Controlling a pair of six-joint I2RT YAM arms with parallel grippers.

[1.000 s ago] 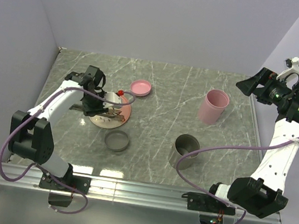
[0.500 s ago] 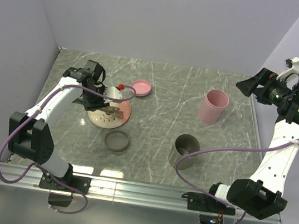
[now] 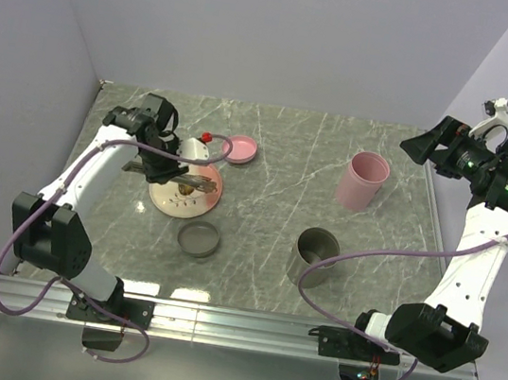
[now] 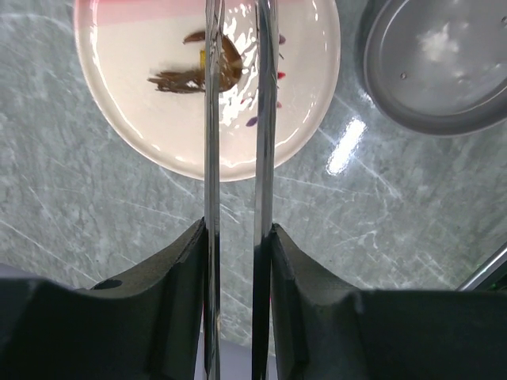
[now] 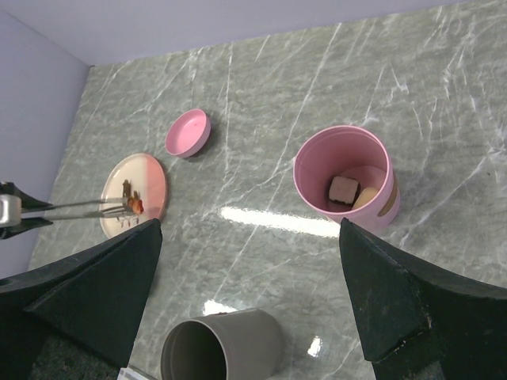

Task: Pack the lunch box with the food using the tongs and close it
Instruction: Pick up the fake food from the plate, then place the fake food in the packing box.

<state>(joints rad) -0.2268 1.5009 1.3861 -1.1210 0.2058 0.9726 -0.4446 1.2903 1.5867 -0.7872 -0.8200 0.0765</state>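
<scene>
Left end effector [image 4: 238, 245]: partly closed, both fingers pressing the tongs [image 4: 211, 158] from outside, so the two thin arms run near-parallel with a narrow gap. Right end effector [image 5: 247, 229]: spread wide, holding nothing, raised at the far right, well apart from everything.

Worktop [image 3: 281, 204]: grey marbled, glossy.

Lunch box, seemingly in parts:
- pink tub [image 3: 361, 192], upright and uncovered, two pale pieces inside
- grey tub [image 3: 308, 273], upright, near the line from plate to pink tub; we judge it the one thing to clear on a carry
- pink lid [image 3: 240, 149], just beyond the plate
- grey lid [image 4: 412, 95], just beside the plate

Plate [image 4: 158, 119]: pink and white, under the tongs.

Tongs: stiff, springy, slick metal, so we judge a firm hold is needed to stop them twisting.

Food: dark brown lump [image 4: 230, 70] on the plate beneath the tong arms. It looks light, soft and stringy, best nipped gently across its middle. We cannot tell whether the tips have it.
</scene>
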